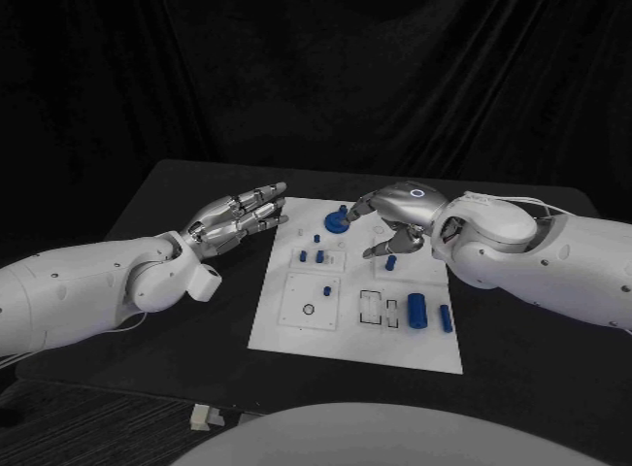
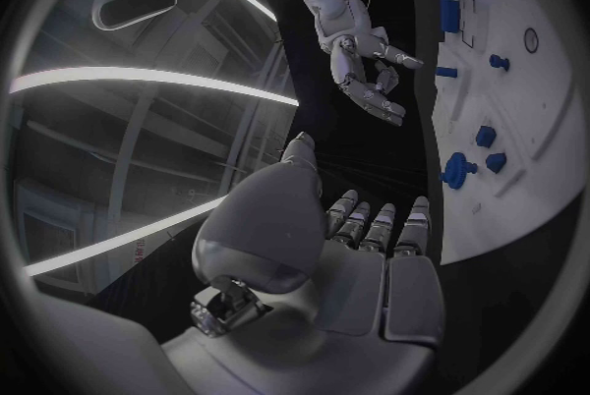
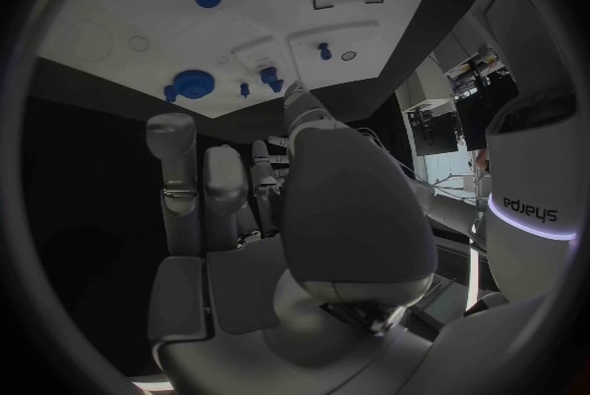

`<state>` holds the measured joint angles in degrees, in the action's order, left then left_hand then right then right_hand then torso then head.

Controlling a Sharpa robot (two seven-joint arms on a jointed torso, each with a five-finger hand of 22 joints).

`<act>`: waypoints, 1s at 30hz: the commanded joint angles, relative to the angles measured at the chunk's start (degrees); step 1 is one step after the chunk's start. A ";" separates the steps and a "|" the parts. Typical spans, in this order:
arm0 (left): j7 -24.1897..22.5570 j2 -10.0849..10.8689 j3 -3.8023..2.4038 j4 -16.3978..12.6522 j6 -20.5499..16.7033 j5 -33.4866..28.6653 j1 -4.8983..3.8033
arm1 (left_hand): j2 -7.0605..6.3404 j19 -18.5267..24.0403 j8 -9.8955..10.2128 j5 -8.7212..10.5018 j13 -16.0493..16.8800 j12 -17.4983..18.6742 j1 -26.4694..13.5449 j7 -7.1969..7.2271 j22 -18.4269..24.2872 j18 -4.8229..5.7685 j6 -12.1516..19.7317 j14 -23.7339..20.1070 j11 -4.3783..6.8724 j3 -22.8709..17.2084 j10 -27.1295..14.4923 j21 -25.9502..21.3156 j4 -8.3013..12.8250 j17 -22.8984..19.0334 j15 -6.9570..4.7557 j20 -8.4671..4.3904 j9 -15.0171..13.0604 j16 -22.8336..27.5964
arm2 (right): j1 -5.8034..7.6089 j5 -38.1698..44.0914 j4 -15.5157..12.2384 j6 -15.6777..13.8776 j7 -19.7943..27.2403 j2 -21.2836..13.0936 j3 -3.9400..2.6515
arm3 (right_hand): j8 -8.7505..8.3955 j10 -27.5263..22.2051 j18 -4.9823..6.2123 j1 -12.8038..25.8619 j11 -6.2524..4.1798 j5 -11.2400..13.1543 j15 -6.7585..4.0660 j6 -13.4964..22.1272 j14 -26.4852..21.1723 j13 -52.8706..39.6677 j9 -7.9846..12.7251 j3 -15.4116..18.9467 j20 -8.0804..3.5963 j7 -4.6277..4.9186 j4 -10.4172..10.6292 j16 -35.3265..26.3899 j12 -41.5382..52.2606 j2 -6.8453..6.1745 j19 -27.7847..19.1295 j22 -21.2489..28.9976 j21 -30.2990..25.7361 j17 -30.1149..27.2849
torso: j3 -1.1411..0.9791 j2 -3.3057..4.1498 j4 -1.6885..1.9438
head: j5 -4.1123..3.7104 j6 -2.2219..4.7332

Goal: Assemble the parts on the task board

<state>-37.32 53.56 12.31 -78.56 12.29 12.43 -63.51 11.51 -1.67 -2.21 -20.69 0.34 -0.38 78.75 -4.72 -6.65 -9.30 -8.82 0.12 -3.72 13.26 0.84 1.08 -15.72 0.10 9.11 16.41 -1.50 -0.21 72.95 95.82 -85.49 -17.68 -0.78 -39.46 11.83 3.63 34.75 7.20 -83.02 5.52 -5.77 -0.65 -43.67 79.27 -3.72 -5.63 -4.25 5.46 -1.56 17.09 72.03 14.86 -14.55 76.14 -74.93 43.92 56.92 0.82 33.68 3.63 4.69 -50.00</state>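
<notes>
Task board (image 1: 295,325) between hands; left hand (image 1: 240,219) fingers spread, empty; right hand (image 1: 395,218) fingers apart, empty.

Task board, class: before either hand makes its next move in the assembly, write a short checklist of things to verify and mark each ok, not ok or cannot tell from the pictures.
1. Task board lies flat on the table: ok.
2. Left hand free to work, fingers apart and holding nothing, beside the board's far left corner: ok.
3. Right hand free of any part: ok in the head view; the right wrist view shows nothing in its fingers.
4. Round blue part at the board's far edge is unobstructed: not ok, the right hand hangs close beside it.
5. Long blue cylinder lies loose on the near right of the board, reachable: ok.
</notes>
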 commanded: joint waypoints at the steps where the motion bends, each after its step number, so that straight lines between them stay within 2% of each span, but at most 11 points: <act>1: -0.94 -0.14 -0.06 -0.07 0.28 -0.43 0.08 | 0.31 -0.28 -0.12 -0.13 0.04 -0.20 0.31 0.56 0.03 -0.92 0.44 -0.03 -0.01 0.20 0.13 0.34 0.41 -0.05 0.59 0.28 0.03 0.14 | 0.41 -1.96 0.24 1.27 -3.73 -0.86 0.06 | -0.22 -0.25 0.64 0.48 0.13 -0.18 0.10 1.05 -0.10 -0.07 0.30 0.96 -0.05 -0.09 0.04 0.08 -0.02 -0.36 -0.29 -4.44 -0.02 0.23 | -0.01 0.01 0.01 | -0.17 0.00; 4: -1.39 -0.15 -0.06 -0.08 -0.08 -0.43 0.09 | 0.29 -0.26 -0.07 -0.12 0.00 -0.14 0.33 0.95 0.18 -0.88 0.75 -0.04 0.35 0.29 0.00 0.31 0.41 -0.06 0.57 0.24 0.07 0.15 | 0.42 -2.09 0.91 2.44 -3.75 -1.46 0.06 | -0.16 -0.34 0.50 0.89 0.32 -0.10 0.18 1.19 0.28 -0.09 0.50 1.51 0.01 -0.05 0.07 0.54 0.16 -0.87 0.10 -4.64 0.74 0.88 | 0.00 0.01 0.03 | -0.37 0.00; 7: -1.70 -0.12 -0.06 -0.13 -0.27 -0.43 0.10 | 0.30 -0.19 -0.05 -0.11 -0.03 -0.09 0.36 1.25 0.43 -0.85 0.95 -0.06 0.61 0.34 -0.08 0.25 0.41 -0.07 0.54 0.20 0.10 0.17 | 0.12 -2.14 1.78 3.54 -3.49 -1.75 0.07 | 0.12 0.16 0.43 2.09 0.47 -0.42 0.28 -0.13 0.41 -0.17 0.52 1.84 0.09 -0.12 0.09 0.64 0.63 -1.16 0.37 -4.76 1.13 0.92 | 0.04 -0.04 0.00 | -0.39 0.00; 9: -1.91 -0.07 -0.06 -0.20 -0.34 -0.43 0.11 | 0.31 -0.11 -0.03 -0.13 -0.04 -0.07 0.37 1.36 0.65 -0.83 1.05 -0.10 0.63 0.35 -0.12 0.19 0.41 -0.09 0.52 0.17 0.11 0.19 | -0.18 -2.16 2.36 4.12 -3.34 -1.78 0.07 | 0.64 0.79 0.36 3.48 0.62 -0.68 0.42 -2.69 0.18 -0.22 0.32 1.92 0.20 0.76 0.09 0.42 1.10 -1.27 0.42 -4.85 1.36 0.53 | 0.05 -0.05 0.01 | -0.52 0.00; 12: -2.14 0.01 -0.06 -0.30 -0.42 -0.42 0.12 | 0.32 -0.11 -0.04 -0.16 -0.04 -0.07 0.38 1.39 0.63 -0.82 1.05 -0.09 0.63 0.35 -0.12 0.19 0.42 -0.09 0.50 0.17 0.11 0.19 | -0.71 -2.18 3.18 4.64 -3.11 -1.61 0.07 | 0.51 2.93 0.30 3.95 0.94 -0.61 0.65 -2.92 0.17 -0.33 0.58 1.24 0.40 1.33 0.02 0.50 2.20 -0.52 0.51 -4.97 1.60 0.59 | 0.02 -0.01 0.01 | -0.57 0.00; 16: -2.10 0.11 -0.06 -0.34 -0.34 -0.42 0.13 | 0.32 -0.10 -0.04 -0.16 -0.04 -0.07 0.38 1.40 0.64 -0.82 1.05 -0.09 0.63 0.35 -0.12 0.19 0.42 -0.09 0.50 0.17 0.11 0.19 | -1.51 -2.19 4.07 4.86 -2.52 -1.31 0.07 | 1.47 4.07 0.37 3.56 0.99 -1.03 0.76 -5.14 0.08 -0.13 0.25 0.52 0.56 3.36 -0.04 0.47 2.59 0.28 0.48 -4.95 1.27 0.38 | -0.03 0.08 -0.06 | -0.43 0.00; 21: -1.97 0.18 -0.06 -0.24 -0.17 -0.42 0.15 | 0.34 -0.09 -0.05 -0.18 -0.04 -0.08 0.39 1.44 0.70 -0.82 1.02 -0.10 0.61 0.35 -0.11 0.18 0.42 -0.09 0.48 0.16 0.10 0.19 | -2.40 -2.19 4.90 5.17 -1.75 -0.96 0.07 | 1.44 5.63 0.48 3.36 0.79 -1.02 0.69 -5.30 -0.16 -0.19 0.24 -0.26 0.57 4.20 -0.12 0.28 3.29 1.28 0.29 -4.84 0.68 0.03 | -0.02 0.05 -0.01 | -0.32 0.00; 30: -1.21 0.14 -0.06 -0.03 0.59 -0.42 0.27 | 0.49 -0.08 -0.39 -0.32 -0.02 -0.10 0.50 0.73 0.70 -0.79 0.31 -0.10 0.48 0.33 -0.09 0.16 0.55 -0.09 0.47 0.19 -0.04 0.19 | -3.39 -2.19 5.75 6.27 -0.47 -0.50 0.07 | 1.85 8.75 0.34 3.46 0.50 -1.32 0.46 -6.31 0.16 -0.50 -0.12 -1.21 0.40 4.43 -0.30 0.73 4.78 2.54 0.75 -5.09 1.54 0.60 | -0.03 0.09 0.06 | -0.50 0.00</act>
<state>-37.90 53.77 12.31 -78.55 12.19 12.43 -63.32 11.80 -1.67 -2.21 -20.69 0.32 -0.38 79.03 -4.00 -5.98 -9.31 -8.10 -0.08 -3.50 13.49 0.62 1.07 -15.48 0.06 9.32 16.41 -1.46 -0.21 69.78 93.62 -79.85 -12.56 -2.00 -40.03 11.93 5.16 43.14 7.16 -79.51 6.03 -6.94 -0.23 -49.76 79.27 -4.16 -5.70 -5.21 5.85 2.85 16.79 72.37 19.47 -12.41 76.56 -74.92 45.19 57.40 0.81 33.75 3.66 4.25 -50.00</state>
